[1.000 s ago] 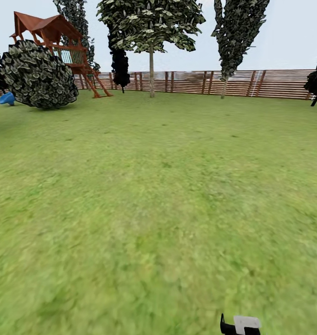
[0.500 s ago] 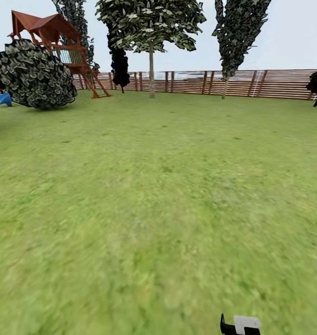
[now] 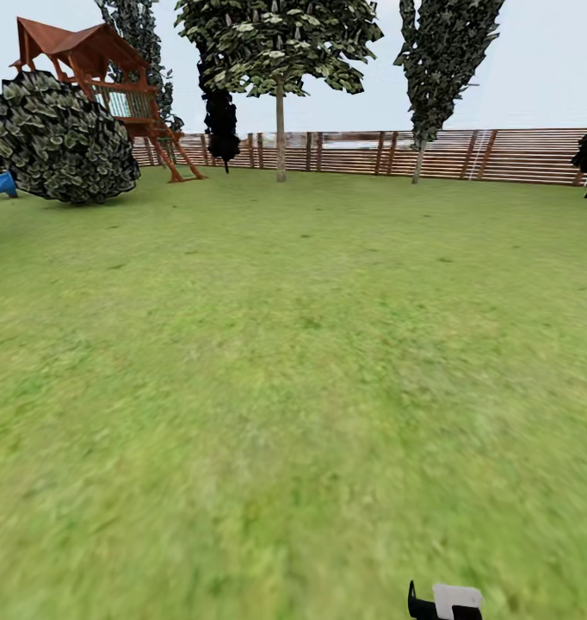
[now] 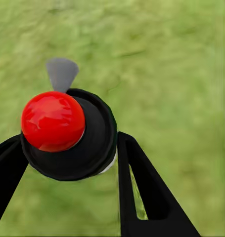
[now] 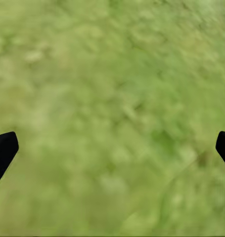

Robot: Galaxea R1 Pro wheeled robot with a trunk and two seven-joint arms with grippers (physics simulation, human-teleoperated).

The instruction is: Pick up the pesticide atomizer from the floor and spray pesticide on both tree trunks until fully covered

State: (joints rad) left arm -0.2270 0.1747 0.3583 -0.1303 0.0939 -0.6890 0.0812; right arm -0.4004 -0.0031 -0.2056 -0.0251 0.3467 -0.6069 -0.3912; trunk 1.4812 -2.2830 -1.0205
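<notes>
In the left wrist view my left gripper (image 4: 70, 142) is shut on the pesticide atomizer (image 4: 53, 121), a dark round bottle with a glossy red top and a grey nozzle, held above blurry green grass. My right gripper (image 5: 114, 145) is open, its two black fingertips wide apart over bare grass with nothing between them. Far across the lawn in the head view, two trees stand before the fence: one with a broad crown and pale trunk (image 3: 281, 138), the other tall and narrow (image 3: 418, 159).
A brown slatted fence (image 3: 362, 153) closes the far side of the lawn (image 3: 293, 362). A wooden playhouse (image 3: 95, 77) and a big round bush (image 3: 61, 138) stand at far left. An all-black thin tree (image 3: 220, 120) is near the fence. A black-and-white robot part (image 3: 447, 603) shows at the bottom edge.
The whole head view has shifted slightly, with the bush and playhouse sliding a little left, so the camera has moved. The robot part at the bottom edge keeps its place.
</notes>
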